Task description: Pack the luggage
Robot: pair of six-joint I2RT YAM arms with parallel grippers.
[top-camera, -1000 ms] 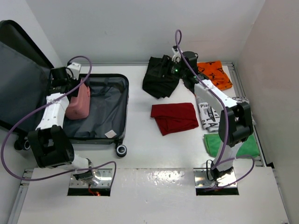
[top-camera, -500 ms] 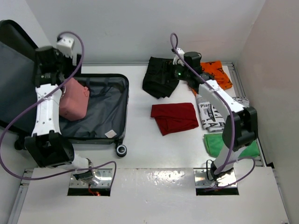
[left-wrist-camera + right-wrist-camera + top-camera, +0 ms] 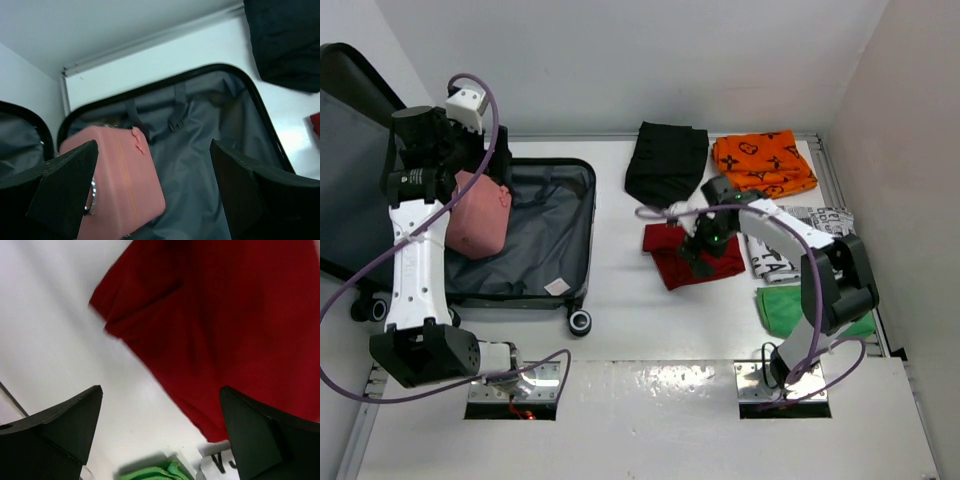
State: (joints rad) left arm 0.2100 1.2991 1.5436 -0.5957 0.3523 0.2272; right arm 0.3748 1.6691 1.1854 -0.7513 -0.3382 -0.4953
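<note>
Both of my grippers have their fingers spread wide apart, with nothing between them. My left gripper (image 3: 152, 165) hangs above the luggage (image 3: 545, 235), which lies open at the far left of the table (image 3: 620, 320), lid propped up to the left, with a pink box (image 3: 480, 215) in its left side. My right gripper (image 3: 160, 395) hovers over the folded red cloth (image 3: 695, 255), right of the luggage.

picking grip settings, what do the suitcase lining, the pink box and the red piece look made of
Lining of the luggage: dark grey matte woven fabric; it wrinkles and carries sewn straps. The pink box: probably stiff faux leather, smooth, with a stitched seam down its face. The red garment: soft matte cloth, perhaps cotton; it lies in limp folds.
</note>
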